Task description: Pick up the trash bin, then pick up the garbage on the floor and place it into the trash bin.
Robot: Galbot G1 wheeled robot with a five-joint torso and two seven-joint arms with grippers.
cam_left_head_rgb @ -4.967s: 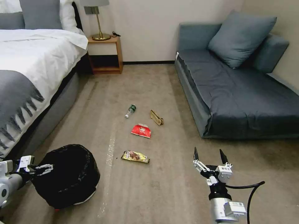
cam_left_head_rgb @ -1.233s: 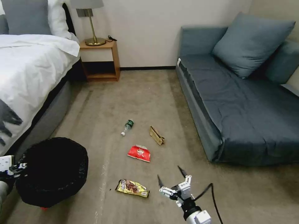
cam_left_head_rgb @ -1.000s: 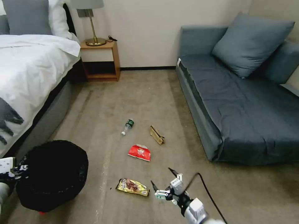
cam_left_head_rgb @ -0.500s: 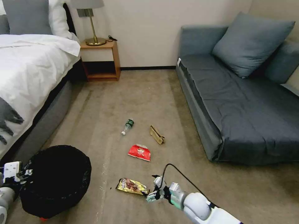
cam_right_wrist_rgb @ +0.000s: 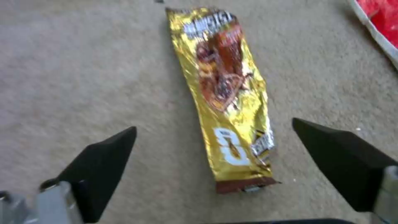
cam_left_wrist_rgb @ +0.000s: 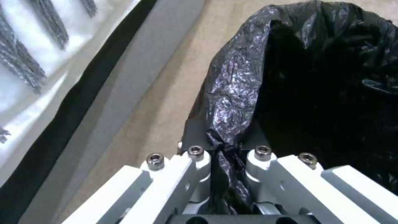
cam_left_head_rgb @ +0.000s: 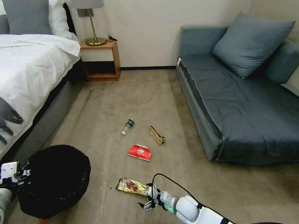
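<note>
Trash bin (cam_left_head_rgb: 53,180) sat lower left of head view, left gripper (cam_left_wrist_rgb: 226,155) clamped on liner rim. Right gripper (cam_right_wrist_rgb: 213,161) spread wide over gold wrapper (cam_right_wrist_rgb: 228,96), not touching.

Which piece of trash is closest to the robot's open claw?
The gold wrapper, lying right by the right gripper. The red packet, paper bag and bottle lie farther away.

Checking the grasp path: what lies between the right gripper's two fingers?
In the right wrist view the gold wrapper lies on the carpet between the open right gripper's fingers, touching neither.
</note>
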